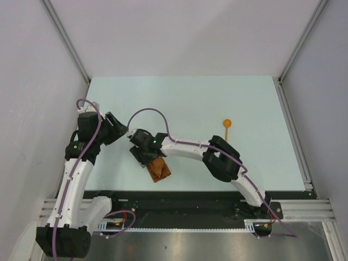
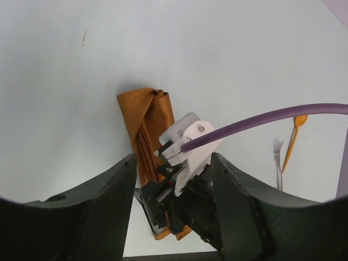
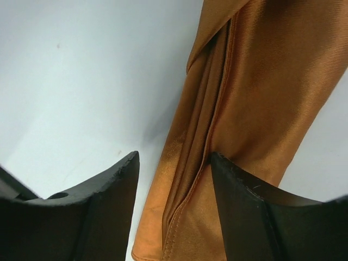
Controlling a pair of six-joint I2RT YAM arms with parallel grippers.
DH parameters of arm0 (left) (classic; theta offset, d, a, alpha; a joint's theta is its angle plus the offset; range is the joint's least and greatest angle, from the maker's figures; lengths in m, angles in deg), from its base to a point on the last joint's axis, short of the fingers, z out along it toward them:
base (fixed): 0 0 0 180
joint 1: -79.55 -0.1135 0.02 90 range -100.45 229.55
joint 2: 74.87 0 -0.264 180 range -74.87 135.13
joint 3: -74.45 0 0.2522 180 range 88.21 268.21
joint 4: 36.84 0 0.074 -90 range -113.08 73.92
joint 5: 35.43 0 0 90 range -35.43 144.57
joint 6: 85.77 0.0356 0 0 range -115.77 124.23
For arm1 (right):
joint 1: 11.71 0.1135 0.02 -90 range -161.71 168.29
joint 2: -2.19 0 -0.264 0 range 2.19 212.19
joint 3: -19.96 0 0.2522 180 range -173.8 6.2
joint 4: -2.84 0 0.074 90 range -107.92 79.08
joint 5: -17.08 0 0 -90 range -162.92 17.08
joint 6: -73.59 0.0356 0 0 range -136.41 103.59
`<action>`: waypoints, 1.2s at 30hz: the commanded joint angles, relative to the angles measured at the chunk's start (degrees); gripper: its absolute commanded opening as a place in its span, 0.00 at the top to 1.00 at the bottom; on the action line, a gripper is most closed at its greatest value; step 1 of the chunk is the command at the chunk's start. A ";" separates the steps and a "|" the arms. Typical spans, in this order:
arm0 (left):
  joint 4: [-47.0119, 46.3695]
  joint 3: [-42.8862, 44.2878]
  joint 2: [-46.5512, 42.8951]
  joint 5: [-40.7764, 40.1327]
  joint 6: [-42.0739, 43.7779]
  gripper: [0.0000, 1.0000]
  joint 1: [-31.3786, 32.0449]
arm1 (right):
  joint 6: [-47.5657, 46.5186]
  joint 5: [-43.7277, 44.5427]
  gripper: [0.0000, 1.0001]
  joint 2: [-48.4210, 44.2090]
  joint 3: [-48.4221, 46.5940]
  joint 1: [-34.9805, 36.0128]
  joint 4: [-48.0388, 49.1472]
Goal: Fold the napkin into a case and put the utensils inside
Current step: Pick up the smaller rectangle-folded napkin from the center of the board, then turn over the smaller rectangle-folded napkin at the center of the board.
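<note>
Case [image 3: 261, 98] looks folded. Right fingers [image 3: 103, 212] apart over it, pinching nothing — left fingers [image 2: 92, 212] wide, empty. Close the right fingers, pinch cloth.

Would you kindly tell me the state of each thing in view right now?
napkin: folded into a narrow strip, lying on the table.
fork: lying on the table, outside the napkin.
spoon: beside the fork, outside the napkin.
left gripper: open, empty.
right gripper: open over the napkin, not gripping.
</note>
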State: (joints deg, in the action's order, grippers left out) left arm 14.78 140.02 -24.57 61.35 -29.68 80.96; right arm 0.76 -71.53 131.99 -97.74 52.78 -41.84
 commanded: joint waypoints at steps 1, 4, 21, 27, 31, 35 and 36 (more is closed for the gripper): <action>-0.51 0.39 -0.64 2.26 1.13 0.38 -0.71 | 2.08 11.06 0.42 5.02 -6.26 2.04 -8.80; -0.51 0.66 -0.91 2.44 1.57 0.39 -0.88 | 2.96 16.17 0.53 7.21 -8.55 3.71 -11.70; -0.87 -0.48 -1.61 5.25 1.83 0.38 -2.63 | 3.22 10.52 1.00 -0.76 -7.45 4.33 -7.15; -2.00 -1.10 -0.82 6.57 1.48 0.38 -3.08 | 10.68 -13.83 1.00 -11.12 3.64 -2.69 7.51; -3.15 -1.54 0.41 8.24 0.95 0.39 -2.99 | 18.23 -25.27 1.00 -15.01 17.33 -7.09 25.94; -3.41 -1.63 1.81 8.59 1.30 0.39 -2.99 | 29.57 -36.78 1.00 -17.30 29.57 -11.57 48.19; -3.41 -1.54 2.34 8.59 1.48 0.39 -2.99 | 33.68 -38.29 1.00 -16.95 30.98 -13.58 51.36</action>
State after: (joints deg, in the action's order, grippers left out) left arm 13.45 138.56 -23.19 68.37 -28.74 78.38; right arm 20.30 -95.27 117.06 -73.74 42.44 -13.97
